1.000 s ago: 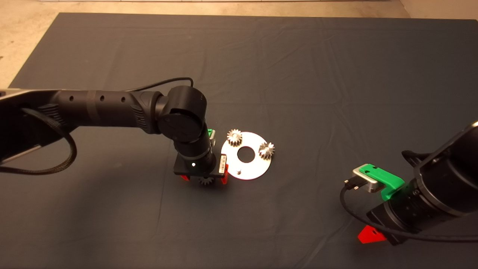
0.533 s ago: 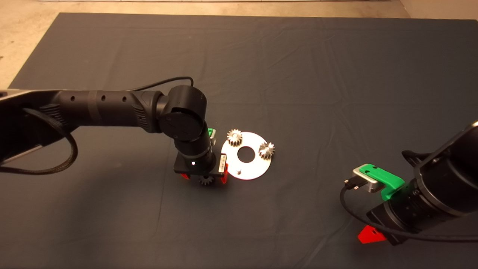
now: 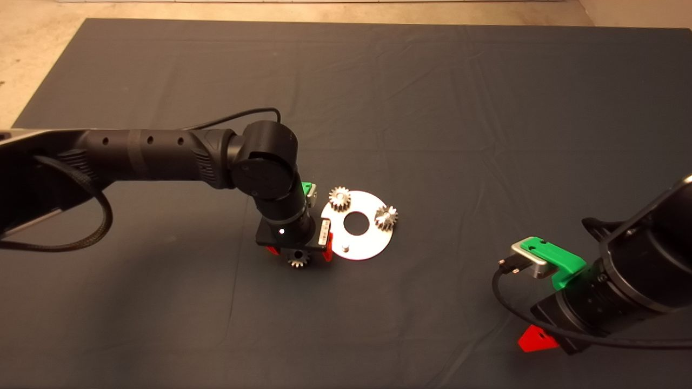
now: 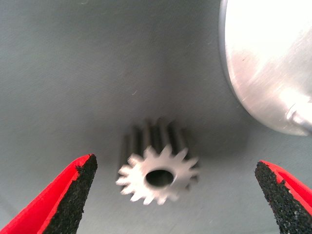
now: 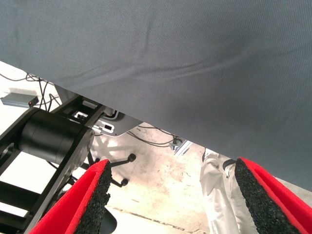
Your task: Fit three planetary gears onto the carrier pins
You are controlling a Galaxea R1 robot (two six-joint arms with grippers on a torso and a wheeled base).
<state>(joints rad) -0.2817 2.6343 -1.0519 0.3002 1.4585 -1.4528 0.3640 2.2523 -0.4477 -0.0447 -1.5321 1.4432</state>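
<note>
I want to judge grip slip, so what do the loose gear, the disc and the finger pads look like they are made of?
Loose gear: seemingly bare metal, silvery with machined teeth.
Disc: probably metal too, bright with a brushed sheen.
Left gripper pads: black, coarse and grainy, perhaps rubber or grit sheet on red fingers.

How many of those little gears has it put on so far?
Two gears already sit on the disc. The third gear lies on the mat between the open fingers of the left end effector, not gripped. One pin is bare. The right end effector waits aside.
</note>
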